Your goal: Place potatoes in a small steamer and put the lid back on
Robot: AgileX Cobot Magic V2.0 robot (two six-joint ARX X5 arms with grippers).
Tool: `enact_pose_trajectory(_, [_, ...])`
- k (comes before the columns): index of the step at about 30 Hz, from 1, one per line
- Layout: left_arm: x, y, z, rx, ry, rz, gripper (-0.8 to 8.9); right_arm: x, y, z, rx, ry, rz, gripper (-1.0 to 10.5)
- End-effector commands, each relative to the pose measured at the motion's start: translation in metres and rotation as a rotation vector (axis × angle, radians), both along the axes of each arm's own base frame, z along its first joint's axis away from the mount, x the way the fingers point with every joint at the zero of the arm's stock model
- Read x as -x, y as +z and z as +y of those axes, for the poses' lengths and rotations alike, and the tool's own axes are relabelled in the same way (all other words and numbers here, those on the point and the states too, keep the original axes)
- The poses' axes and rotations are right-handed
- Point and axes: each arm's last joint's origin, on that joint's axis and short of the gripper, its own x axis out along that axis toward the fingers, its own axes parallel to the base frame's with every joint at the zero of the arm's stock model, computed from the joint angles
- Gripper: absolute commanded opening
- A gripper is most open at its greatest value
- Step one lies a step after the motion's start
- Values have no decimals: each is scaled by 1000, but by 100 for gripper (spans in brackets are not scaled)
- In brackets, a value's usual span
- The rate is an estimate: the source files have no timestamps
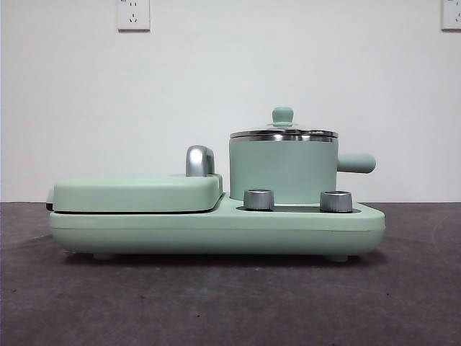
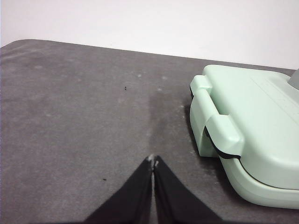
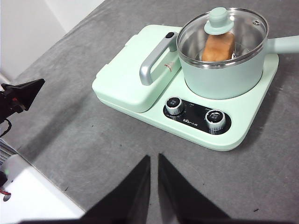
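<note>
The small mint-green steamer stands on the right half of the appliance, its stubby handle pointing right. The glass lid with its green knob sits on its steel rim. In the right wrist view the orange-brown potato lies inside the steamer, seen through the lid. My right gripper is shut and empty, above the table in front of the appliance. My left gripper is shut and empty, over bare table beside the griddle end. Neither gripper shows in the front view.
The flat griddle section with a chrome handle fills the appliance's left half. Two steel dials sit on the base in front of the steamer. The left arm's black tip shows in the right wrist view.
</note>
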Motion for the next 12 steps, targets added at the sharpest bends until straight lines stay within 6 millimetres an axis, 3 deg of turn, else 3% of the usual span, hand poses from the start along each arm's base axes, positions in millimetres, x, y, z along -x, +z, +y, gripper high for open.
enact_pose_trajectory(1, [-1, -4, 0, 2, 3, 4, 6, 0, 3, 1, -1, 11, -23, 24])
enact_pose_trajectory(7, [-1, -4, 0, 2, 3, 4, 6, -1, -4, -12, 34, -161, -89, 24])
enact_pose_trajectory(12, [-1, -4, 0, 3, 3, 4, 6, -18, -40, -23, 53, -391, -230, 19])
